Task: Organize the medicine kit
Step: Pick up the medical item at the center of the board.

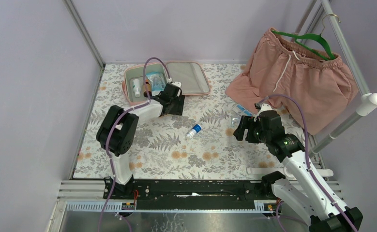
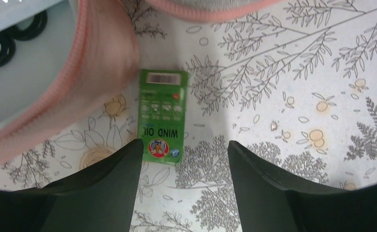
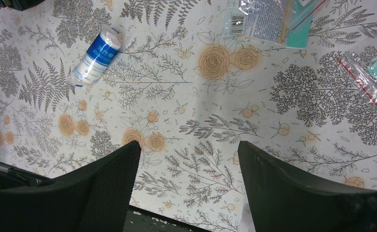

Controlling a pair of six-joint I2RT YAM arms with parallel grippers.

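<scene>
Left gripper (image 2: 184,145) released above small green cardboard wind-oil box (image 2: 161,116) — its finger could snag pink fabric zip case (image 2: 104,63); right gripper (image 3: 188,150) released, empty.

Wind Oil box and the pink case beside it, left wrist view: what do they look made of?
Wind Oil box: likely printed cardboard, slightly glossy; flat faces, crisp edges, barcode. Medicine kit: soft textile or faux leather, matte pink; rounded bulging wall, ribbed zip-like rim.

Pink shorts (image 1: 293,82) on green hanger (image 1: 325,47)
</scene>
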